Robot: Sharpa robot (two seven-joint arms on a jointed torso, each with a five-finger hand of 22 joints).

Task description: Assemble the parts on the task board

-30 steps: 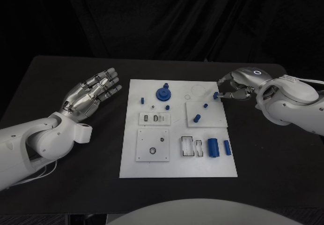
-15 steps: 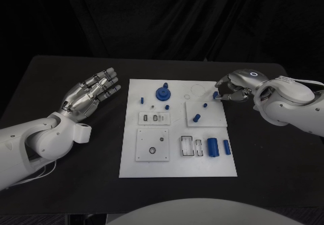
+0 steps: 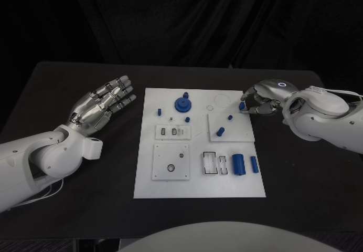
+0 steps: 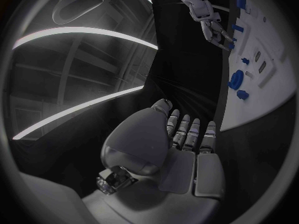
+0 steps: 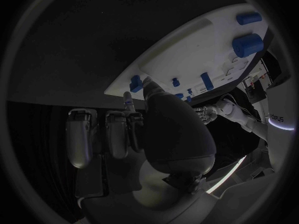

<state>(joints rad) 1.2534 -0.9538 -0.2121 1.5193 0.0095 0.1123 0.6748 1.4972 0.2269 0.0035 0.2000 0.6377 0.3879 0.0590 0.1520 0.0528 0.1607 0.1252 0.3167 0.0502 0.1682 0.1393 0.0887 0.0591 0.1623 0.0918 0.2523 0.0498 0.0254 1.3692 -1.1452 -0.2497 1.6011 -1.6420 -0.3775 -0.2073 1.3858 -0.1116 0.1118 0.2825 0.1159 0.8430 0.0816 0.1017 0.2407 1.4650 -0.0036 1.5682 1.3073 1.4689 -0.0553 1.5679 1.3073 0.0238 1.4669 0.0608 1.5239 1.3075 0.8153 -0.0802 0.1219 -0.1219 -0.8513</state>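
Observation:
The white task board lies in the middle of the black table. My right hand hovers at the board's far right edge and reaches around a small blue part with thumb and finger, not yet gripping it; the right wrist view shows that part at the fingertips, standing on the board. My left hand hangs left of the board, palm sideways, fingers spread and holding nothing; its palm and fingers also show in the left wrist view. A round blue part stands at the board's far middle.
Small blue pegs stand on the board. A thick blue cylinder and a thin one lie at its near right, beside slotted white blocks. A raised white square plate lies under my right hand's fingertips.
My right hand has edged slightly left over the board's edge, still reaching for the small blue part. The left arm has not moved.

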